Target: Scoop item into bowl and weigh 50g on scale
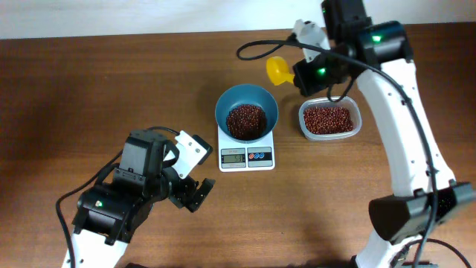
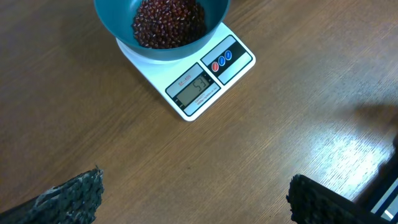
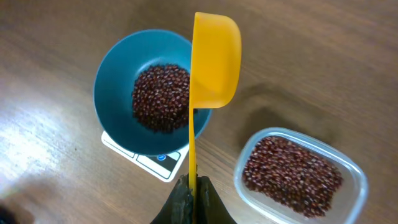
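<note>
On the scale [image 1: 246, 155] sits the bowl [image 1: 227, 104] of beans [image 1: 245, 120], so the display [image 2: 194, 88] reads their weight. Right fingers [image 3: 183, 200] pinch the yellow scoop [image 3: 214, 59], raised far-right of the bowl near the tub [image 1: 359, 123]. Left fingers [image 2: 74, 193] gape empty, near left.

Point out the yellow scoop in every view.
Overhead: scoop, upper centre, up-right of the bowl.
Left wrist: not in view.
Right wrist: scoop, top centre, handle running down to the fingers.
Shared landmark: the bowl of beans on the scale.
</note>
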`<state>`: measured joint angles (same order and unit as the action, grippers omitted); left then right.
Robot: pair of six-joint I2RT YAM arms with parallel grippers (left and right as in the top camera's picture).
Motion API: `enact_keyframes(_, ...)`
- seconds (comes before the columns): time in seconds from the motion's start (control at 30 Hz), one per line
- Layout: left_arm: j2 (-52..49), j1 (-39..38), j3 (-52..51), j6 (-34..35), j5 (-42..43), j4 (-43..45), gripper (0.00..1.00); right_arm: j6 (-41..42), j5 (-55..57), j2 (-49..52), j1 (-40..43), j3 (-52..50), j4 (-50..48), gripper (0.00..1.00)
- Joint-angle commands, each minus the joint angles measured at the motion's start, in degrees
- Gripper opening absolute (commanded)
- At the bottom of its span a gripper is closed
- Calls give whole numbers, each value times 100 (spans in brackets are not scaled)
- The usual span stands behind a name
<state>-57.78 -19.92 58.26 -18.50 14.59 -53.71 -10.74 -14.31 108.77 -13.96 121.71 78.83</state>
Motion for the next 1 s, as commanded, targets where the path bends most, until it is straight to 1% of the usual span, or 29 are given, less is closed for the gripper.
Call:
enact_keyframes(0.0, -2, -17, 13, -109, 83, 9, 99, -122, -118, 267, -170, 33, -2, 4)
enact_keyframes(0.07, -2, -17, 13, -109, 83, 9, 99, -278, -160, 348, -216, 33, 7, 4)
enact_keyframes(0.23, -2, -17, 13, -107, 83, 9, 99, -302, -157, 588, -330, 33, 87, 4)
enact_keyframes(0.4, -2, -17, 13, -109, 83, 9, 99, -518, -153, 673, -509, 33, 94, 4)
enact_keyframes(0.53, -2, -17, 13, -109, 83, 11, 99, -562, 452, 730, -649, 33, 83, 4)
enact_keyframes(0.57, -2, -17, 13, -107, 83, 9, 99, -693, 603, 758, -686, 33, 79, 4)
enact_keyframes(0.77, -2, -17, 13, -107, 83, 9, 99, -999, 798, 905, -699, -2, 28, 4)
enact_keyframes(0.97, -2, -17, 13, -107, 83, 11, 99, -1005, 1141, 905, -844, -105, -74, 4)
